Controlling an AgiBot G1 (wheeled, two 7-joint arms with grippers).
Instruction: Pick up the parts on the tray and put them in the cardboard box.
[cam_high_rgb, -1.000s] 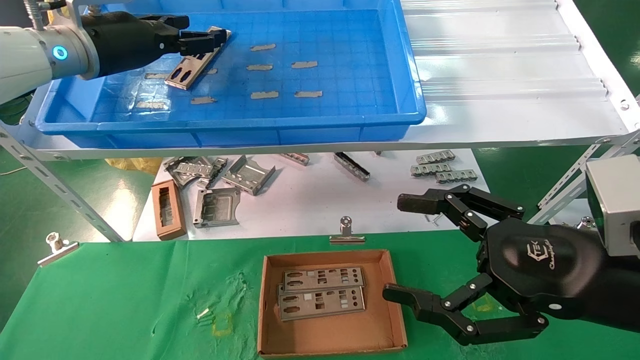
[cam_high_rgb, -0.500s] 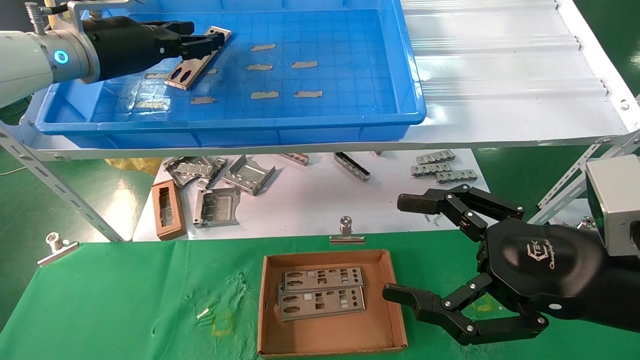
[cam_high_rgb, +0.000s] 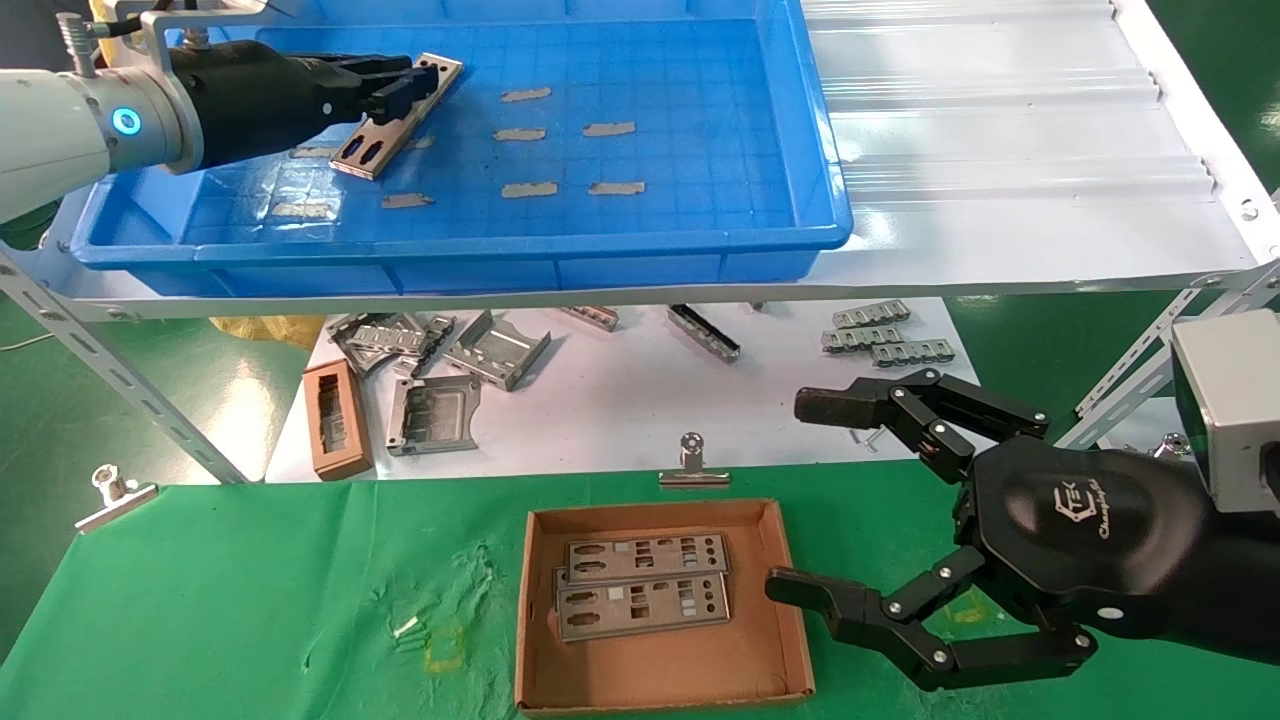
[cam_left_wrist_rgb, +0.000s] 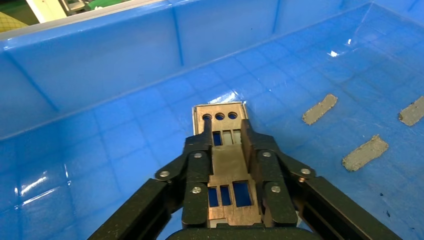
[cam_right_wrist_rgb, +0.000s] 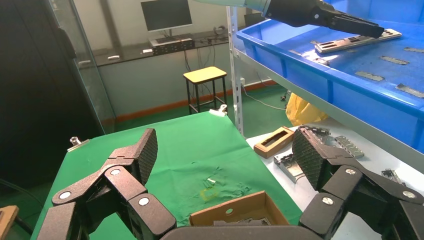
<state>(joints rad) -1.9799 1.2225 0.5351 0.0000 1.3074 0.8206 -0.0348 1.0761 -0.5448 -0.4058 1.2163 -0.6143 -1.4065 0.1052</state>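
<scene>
One part (cam_left_wrist_rgb: 226, 165) pinched by left tool (cam_left_wrist_rgb: 227, 132), tray (cam_high_rgb: 700, 250).

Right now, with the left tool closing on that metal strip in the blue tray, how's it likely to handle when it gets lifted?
The strip looks thin and heavily punched, so probably light and a bit springy. The left tool grips its long edges, so it may bow slightly. Bare shiny metal on a smooth tray could slide if the grip is loose.

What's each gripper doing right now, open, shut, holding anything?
Left gripper: shut on a part in the tray.
Right gripper: open, holding nothing, parked beside the cardboard box.
</scene>
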